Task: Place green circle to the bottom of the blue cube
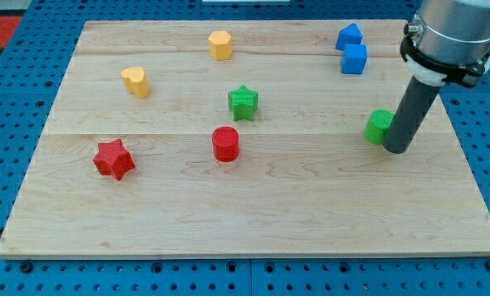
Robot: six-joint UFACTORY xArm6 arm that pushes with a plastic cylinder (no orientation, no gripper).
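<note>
The green circle (378, 126) lies at the view's right on the wooden board (245, 205), partly hidden by my rod. My tip (395, 149) rests on the board, touching the green circle's right side. The blue cube (354, 59) sits near the view's top right, well above the green circle and slightly to its left.
A second blue block (349, 36) sits just above the blue cube. A green star (243, 102) and a red cylinder (225, 143) lie mid-board. A red star (113, 159) is at the left. Two yellow blocks (136, 81) (219, 44) lie at upper left.
</note>
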